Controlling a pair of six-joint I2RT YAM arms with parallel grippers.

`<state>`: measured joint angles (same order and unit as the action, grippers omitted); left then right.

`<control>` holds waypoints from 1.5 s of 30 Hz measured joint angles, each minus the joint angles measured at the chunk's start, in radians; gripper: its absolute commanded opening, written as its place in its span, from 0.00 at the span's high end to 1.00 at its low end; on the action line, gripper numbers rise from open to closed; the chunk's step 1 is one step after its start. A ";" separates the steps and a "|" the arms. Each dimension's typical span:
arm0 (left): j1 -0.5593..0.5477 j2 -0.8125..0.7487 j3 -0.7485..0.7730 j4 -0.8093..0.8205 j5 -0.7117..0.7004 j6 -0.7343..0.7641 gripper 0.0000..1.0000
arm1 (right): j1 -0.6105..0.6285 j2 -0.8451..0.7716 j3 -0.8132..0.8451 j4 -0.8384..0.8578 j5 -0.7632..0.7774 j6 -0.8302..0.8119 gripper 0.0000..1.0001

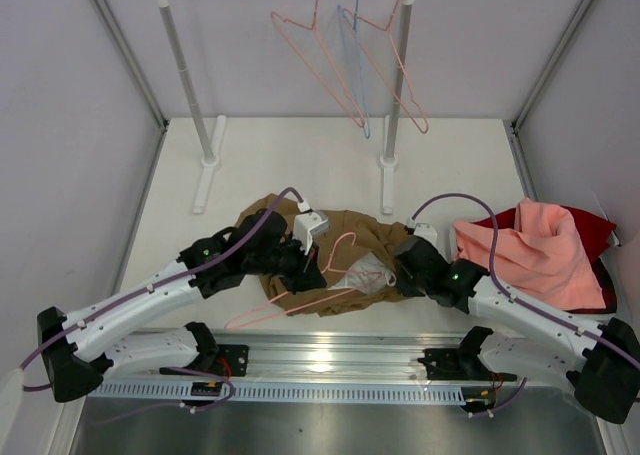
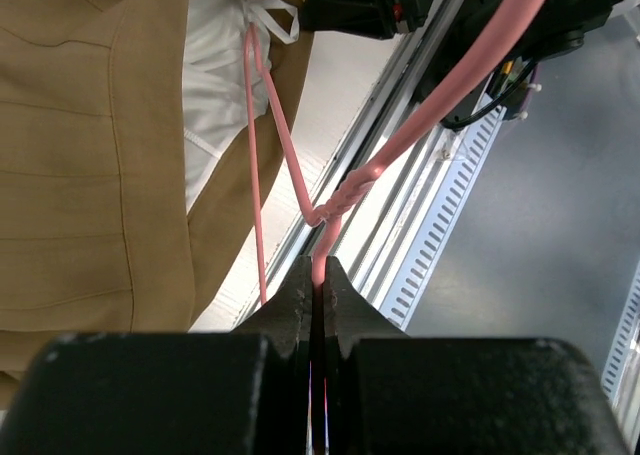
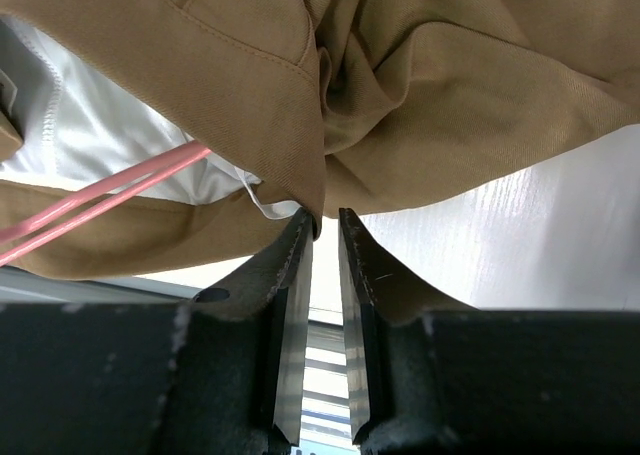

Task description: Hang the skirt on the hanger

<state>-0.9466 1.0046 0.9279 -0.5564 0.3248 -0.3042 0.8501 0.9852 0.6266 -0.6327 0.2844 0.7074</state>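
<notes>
One thin salmon-pink wire hanger (image 2: 285,135) clamped tight in left gripper (image 2: 318,267), lying across near edge of tan-brown pleated cloth skirt (image 1: 365,233), mid-table, pale lining showing. Right gripper (image 3: 328,220) narrowly parted, nothing between, tips touching skirt's edge. Bare white table (image 1: 300,165) open behind skirt; salmon-pink cloth pile (image 1: 530,245) crowds right side.

Pink cloth (image 1: 530,250) over red cloth (image 1: 592,225)
</notes>
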 measured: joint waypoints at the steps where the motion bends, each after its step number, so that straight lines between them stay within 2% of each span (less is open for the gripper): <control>1: 0.000 0.000 0.000 -0.006 -0.002 0.003 1.00 | 0.000 0.001 0.003 0.000 0.000 0.000 0.78; 21: 0.000 -0.004 0.024 -0.036 -0.006 0.028 1.00 | 0.026 0.016 0.154 -0.027 0.045 -0.013 0.78; 29: 0.000 -0.004 0.024 -0.036 -0.006 0.028 1.00 | 0.037 0.080 0.158 -0.025 0.044 -0.011 0.78; 45: 0.000 -0.004 0.024 -0.030 -0.007 0.027 1.00 | 0.043 0.082 0.130 -0.009 0.028 0.008 0.76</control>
<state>-0.9470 1.0004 0.9524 -0.5865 0.3180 -0.2768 0.8928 1.0672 0.7567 -0.6418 0.3126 0.7155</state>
